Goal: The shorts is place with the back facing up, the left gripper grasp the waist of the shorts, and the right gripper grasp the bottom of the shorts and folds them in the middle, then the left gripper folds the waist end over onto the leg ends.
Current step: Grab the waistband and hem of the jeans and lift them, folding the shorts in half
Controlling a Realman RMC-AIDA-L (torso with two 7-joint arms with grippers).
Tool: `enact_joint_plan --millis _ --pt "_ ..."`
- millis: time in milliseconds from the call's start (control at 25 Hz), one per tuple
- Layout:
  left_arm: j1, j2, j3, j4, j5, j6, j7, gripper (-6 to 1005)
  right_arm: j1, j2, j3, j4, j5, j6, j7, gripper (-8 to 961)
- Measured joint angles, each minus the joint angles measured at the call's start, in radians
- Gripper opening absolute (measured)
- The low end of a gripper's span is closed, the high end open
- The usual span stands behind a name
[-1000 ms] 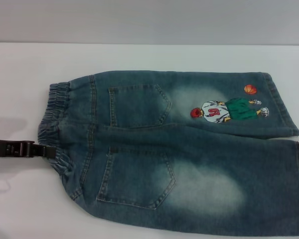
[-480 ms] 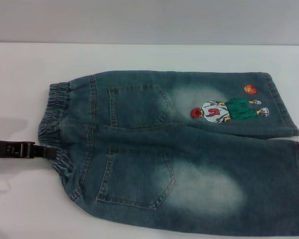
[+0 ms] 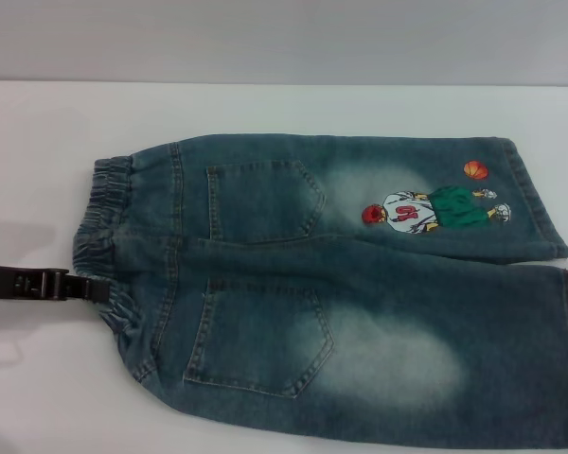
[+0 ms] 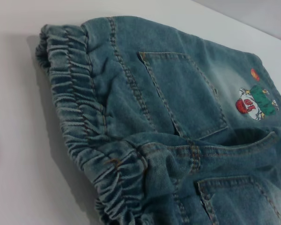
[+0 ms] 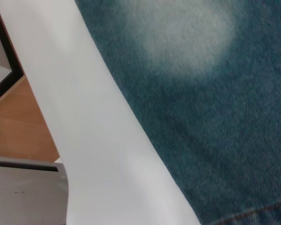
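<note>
Place: I read it as an indoor lab or test room
Worktop: I see a plain white table (image 3: 265,109) against a bare grey wall (image 3: 284,38)
Floor: I see wood-toned floor (image 5: 18,126) past the table edge

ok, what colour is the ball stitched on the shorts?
Orange, on the ball near one hem of the shorts; head view shows it best.

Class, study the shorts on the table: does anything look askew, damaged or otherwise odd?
Nothing looks damaged. The shorts lie with the waist held up, back pockets up, on the white table. The left tool is at the waist. The right tool is out of view.
</note>
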Motion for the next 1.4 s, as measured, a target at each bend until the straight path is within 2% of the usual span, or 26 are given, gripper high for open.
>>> enact_joint_plan --millis 1000,1160,1400 --pt "0.0 -0.002 -0.001 -0.009 0.001 0.001 0.005 34 0.026 0.003 0.0 -0.054 0.006 -0.03 -0.004 484" --pt "-0.001 -0.004 0.001 -0.009 0.001 -0.001 0.005 34 0.034 0.017 -0.012 -0.058 0.006 -0.03 -0.004 484" --pt "-0.002 -0.006 0.002 -0.009 0.001 -0.002 0.005 34 0.045 0.025 -0.015 -0.061 0.006 -0.03 -0.006 484"
